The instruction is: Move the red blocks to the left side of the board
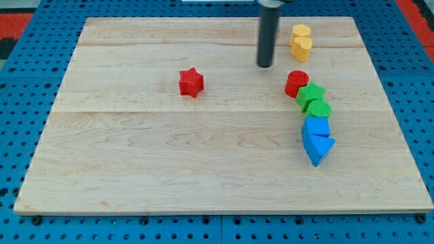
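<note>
No containers on the wooden board (135, 176), blocks lie straight on it. Going left to right: red star (191, 82) sits alone, a bit left of centre, nearer the top edge than the bottom, well apart from the rest. My tip (264, 65) is right of centre near the top edge, touching no block; no pincer on this rig, just the rod, w/ its upper part cut off at the view's top. Red cylinder (296, 83) is just right of & below the tip, still on the board's right side. It touches a green star-ish block (310, 95), then green cylinder (319, 108), blue block (317, 127) (shape hard to tell), blue triangle (319, 148), a chain running toward the bottom-right. Two yellow blocks (302, 42) stand near the top-right corner, touching, shapes unclear
</note>
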Action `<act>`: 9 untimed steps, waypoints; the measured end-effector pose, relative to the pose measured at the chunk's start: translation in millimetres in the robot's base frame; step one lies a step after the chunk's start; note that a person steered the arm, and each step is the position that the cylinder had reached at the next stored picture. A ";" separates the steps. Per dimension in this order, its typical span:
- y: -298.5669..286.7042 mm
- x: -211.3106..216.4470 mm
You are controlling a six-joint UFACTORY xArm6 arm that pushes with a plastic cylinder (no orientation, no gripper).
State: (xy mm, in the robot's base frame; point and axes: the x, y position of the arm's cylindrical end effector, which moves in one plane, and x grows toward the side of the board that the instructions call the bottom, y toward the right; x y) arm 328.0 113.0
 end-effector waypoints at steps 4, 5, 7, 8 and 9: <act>-40.7 56.1; -97.9 56.4; -78.3 88.0; -133.9 90.3; -159.3 85.4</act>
